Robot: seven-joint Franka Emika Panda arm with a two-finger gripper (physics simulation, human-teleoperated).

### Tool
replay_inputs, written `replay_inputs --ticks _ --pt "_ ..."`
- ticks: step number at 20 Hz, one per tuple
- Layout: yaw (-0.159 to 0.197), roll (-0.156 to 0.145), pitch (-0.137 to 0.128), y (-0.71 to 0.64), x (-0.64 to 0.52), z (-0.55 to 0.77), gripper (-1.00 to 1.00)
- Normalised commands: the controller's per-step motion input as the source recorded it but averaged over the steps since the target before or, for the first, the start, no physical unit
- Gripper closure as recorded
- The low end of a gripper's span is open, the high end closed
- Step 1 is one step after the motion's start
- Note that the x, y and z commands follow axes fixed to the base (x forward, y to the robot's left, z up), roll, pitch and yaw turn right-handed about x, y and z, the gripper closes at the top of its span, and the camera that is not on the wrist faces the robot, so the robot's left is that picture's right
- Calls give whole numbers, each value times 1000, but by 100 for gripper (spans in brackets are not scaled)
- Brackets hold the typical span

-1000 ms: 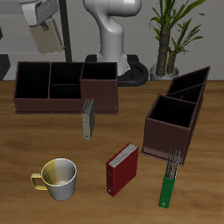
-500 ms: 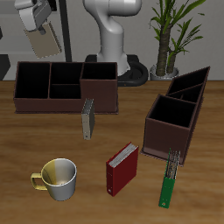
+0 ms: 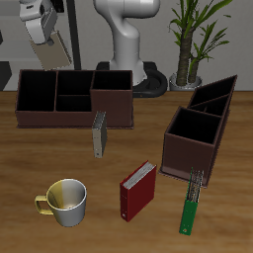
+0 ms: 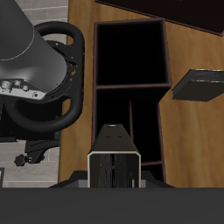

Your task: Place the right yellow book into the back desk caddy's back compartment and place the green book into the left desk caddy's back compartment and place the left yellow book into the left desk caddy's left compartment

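Note:
My gripper [image 3: 44,30] is shut on the right yellow book [image 3: 58,43] and holds it tilted, high above the end of the back desk caddy [image 3: 74,117]. In the wrist view the book [image 4: 115,144] shows edge-on between the fingers of the gripper [image 4: 115,168], over the caddy's open bins [image 4: 129,83]. The left yellow book [image 3: 99,134] stands upright a little in front of the back caddy. The green book [image 3: 189,210] lies on the table in front of the left desk caddy [image 3: 194,146].
A red book [image 3: 137,190] lies near the table's front edge, beside a yellow-and-white mug [image 3: 64,201]. A potted plant [image 3: 194,40] stands behind the left caddy. The robot's base [image 3: 126,44] is behind the back caddy.
My gripper has shifted and turned a little with the yellow book, which now hangs more tilted. Nothing on the table has moved.

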Motion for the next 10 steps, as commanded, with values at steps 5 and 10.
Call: replay_inputs --ticks 5,10 --pt "-18 -32 -48 8 36 204 100" --pt "-67 -28 -35 -87 178 67 100"
